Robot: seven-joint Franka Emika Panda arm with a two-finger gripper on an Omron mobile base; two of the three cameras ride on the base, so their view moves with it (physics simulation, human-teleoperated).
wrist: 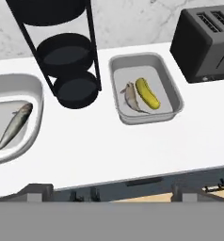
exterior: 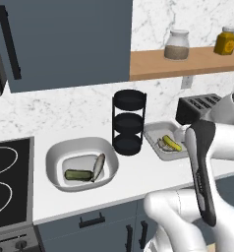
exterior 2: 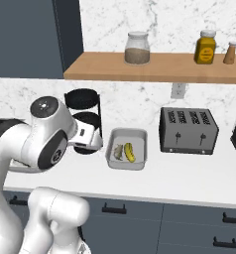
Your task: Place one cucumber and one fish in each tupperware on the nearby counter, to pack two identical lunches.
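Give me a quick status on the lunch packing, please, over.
Hand open, holding nothing. White tub holds a green cucumber and a fish; grey tray holds a yellow cucumber and a fish. Black rack stands between them.

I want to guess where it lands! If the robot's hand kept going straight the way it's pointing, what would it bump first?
Probably the bare white counter, just in front of the grey tray holding a fish and a yellow-green cucumber. Depth is hard to judge, so it might reach the tray instead.
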